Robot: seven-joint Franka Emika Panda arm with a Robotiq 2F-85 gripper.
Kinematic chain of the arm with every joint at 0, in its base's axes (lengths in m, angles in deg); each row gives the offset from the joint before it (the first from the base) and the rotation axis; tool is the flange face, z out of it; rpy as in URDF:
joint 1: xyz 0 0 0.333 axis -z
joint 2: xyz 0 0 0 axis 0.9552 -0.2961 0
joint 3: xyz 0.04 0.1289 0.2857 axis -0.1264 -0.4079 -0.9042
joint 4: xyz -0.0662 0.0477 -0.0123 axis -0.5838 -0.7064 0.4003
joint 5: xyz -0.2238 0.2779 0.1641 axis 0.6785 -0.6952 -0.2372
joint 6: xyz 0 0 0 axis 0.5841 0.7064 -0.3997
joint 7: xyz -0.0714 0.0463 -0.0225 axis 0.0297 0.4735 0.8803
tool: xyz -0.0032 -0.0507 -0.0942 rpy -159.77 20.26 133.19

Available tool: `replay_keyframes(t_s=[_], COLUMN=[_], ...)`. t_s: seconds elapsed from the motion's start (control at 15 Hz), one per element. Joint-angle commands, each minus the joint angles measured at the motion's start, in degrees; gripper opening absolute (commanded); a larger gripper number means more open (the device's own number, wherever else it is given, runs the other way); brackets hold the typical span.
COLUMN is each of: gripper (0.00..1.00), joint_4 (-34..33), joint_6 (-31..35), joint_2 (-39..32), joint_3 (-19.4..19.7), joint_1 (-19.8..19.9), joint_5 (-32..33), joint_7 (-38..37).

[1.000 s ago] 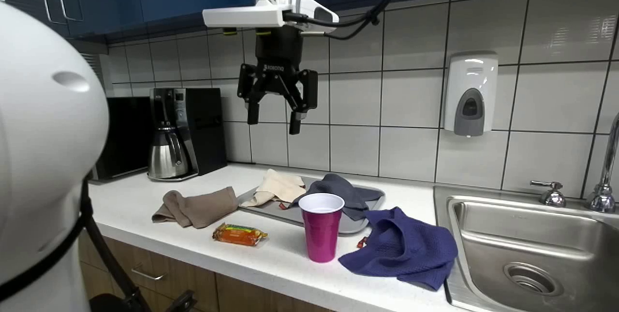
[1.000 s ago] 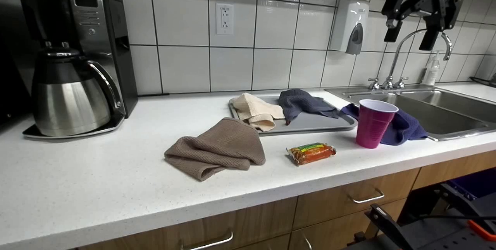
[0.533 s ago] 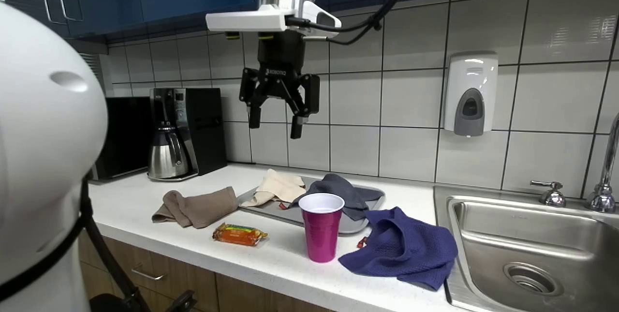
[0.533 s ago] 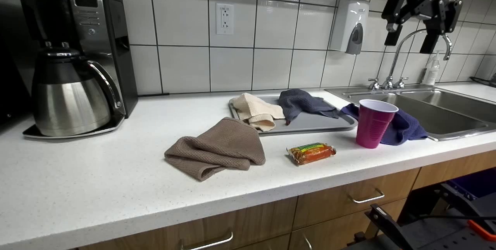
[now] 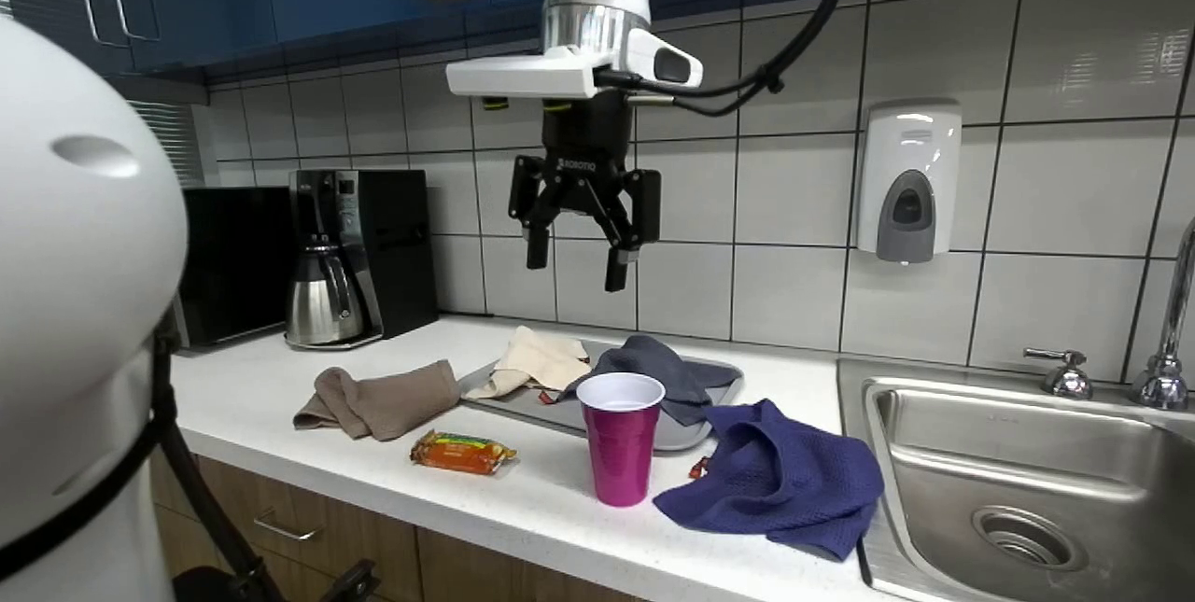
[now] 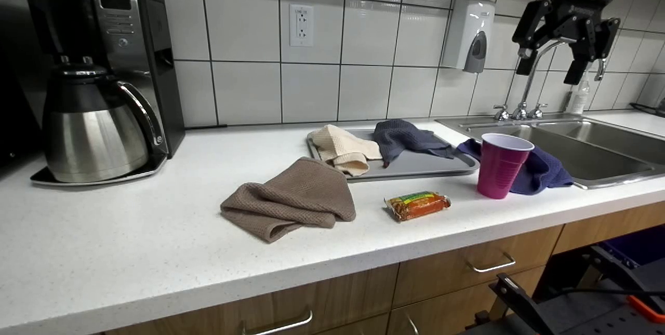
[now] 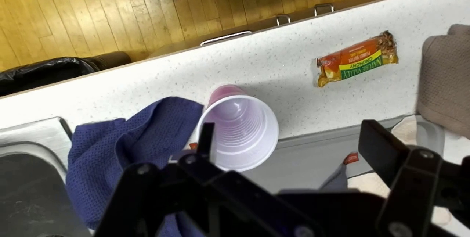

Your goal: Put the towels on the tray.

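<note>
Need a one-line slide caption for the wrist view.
Open, empty claw above a countertop with blue-purple towel, plastic cup, Nature Valley Crunchy bar, brown towel and grey tray.

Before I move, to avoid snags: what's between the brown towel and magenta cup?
In the wrist view, a Nature Valley Crunchy packet lies between brown towel and magenta cup.
</note>
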Motion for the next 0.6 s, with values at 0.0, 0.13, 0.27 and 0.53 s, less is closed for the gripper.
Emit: replay_keyframes(t_s=[0.0, 0.13, 0.27, 0.53], gripper=[1.0, 1.0, 1.0, 1.0], joint_4=[-1.6, -2.0, -2.9, -5.5], joint_6=[3.5, 5.5, 7.0, 9.1], joint_2=[-4.1, -6.6, -9.3, -14.4], joint_3=[0.4, 0.7, 1.4, 2.7], joint_1=[2.4, 3.7, 4.7, 6.7], joint_5=[0.7, 1.3, 1.0, 0.9], joint_7=[0.6, -0.1, -0.4, -1.3])
